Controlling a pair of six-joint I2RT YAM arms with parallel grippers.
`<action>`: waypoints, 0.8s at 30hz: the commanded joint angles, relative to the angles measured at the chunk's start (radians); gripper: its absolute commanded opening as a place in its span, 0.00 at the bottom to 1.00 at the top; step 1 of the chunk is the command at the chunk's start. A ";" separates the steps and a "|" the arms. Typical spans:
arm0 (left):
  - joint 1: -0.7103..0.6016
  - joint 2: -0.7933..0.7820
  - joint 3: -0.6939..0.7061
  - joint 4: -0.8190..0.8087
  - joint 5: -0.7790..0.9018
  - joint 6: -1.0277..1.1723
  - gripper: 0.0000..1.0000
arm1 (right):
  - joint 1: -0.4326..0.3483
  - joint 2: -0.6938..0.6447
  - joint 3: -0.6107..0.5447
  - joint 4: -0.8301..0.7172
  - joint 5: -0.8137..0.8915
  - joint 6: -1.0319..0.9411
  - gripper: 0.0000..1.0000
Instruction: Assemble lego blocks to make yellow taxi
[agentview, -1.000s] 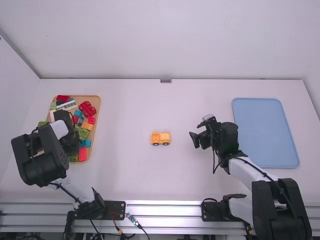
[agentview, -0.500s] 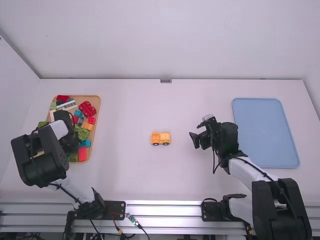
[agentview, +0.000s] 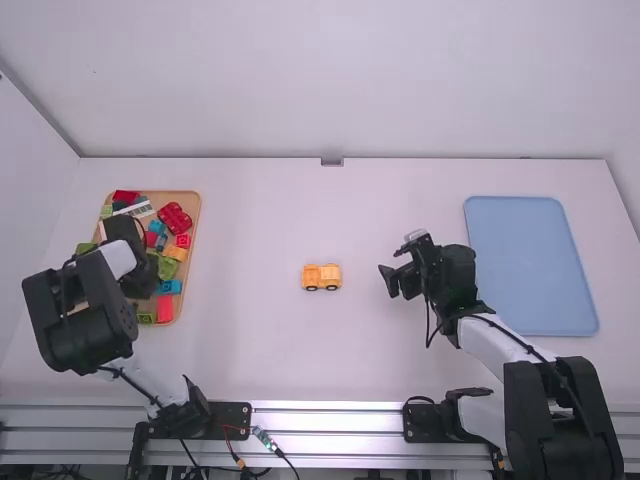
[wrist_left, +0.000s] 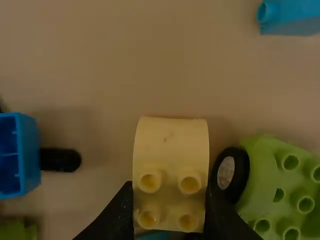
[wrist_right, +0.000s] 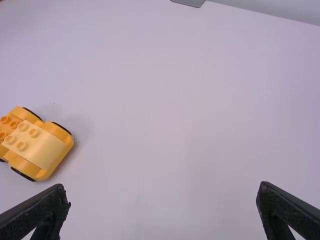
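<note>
- Jaws, left gripper (wrist_left: 169, 212): closed in on the pale yellow block (wrist_left: 171, 142), one finger along each side of its studded end, over the tray (agentview: 197, 235) at the scene's left.
- Jaws, right gripper (wrist_right: 162, 190): spread wide with nothing between them, right of the yellow car (agentview: 321, 277).
- Location of build: the yellow car sits on its wheels on the table (agentview: 250, 350), near the middle, well apart from both grippers.
- Risk 1: the hold is at one end only, so the block could pivot or slip if the smooth end knocks something during lifting.
- Risk 2: a black wheel (wrist_left: 231, 175) on the green piece (wrist_left: 280, 195) lies just beside block and finger; a sideways lift could drag that piece along (I would go straight up first).
- Risk 3: at the car, studs set askew would not seat, and pressing could roll the car away on its wheels.
- Heading, car: long axis runs left to right; its smooth sloping end points right, which I judge to be the nose.
- Heading, held block: long axis runs from the studded end between the fingers out to the curved smooth end, studs toward the wrist camera. Scene direction: cannot tell.
</note>
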 joint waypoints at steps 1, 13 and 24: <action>0.001 -0.010 0.027 -0.027 0.004 0.038 0.02 | -0.002 -0.015 -0.008 0.003 -0.002 0.005 0.99; -0.043 -0.032 0.217 -0.277 -0.040 0.170 0.02 | -0.002 -0.015 -0.008 0.012 -0.006 0.006 0.99; -0.240 -0.108 0.218 -0.418 -0.021 0.071 0.02 | -0.002 -0.015 -0.008 0.065 -0.010 0.084 0.99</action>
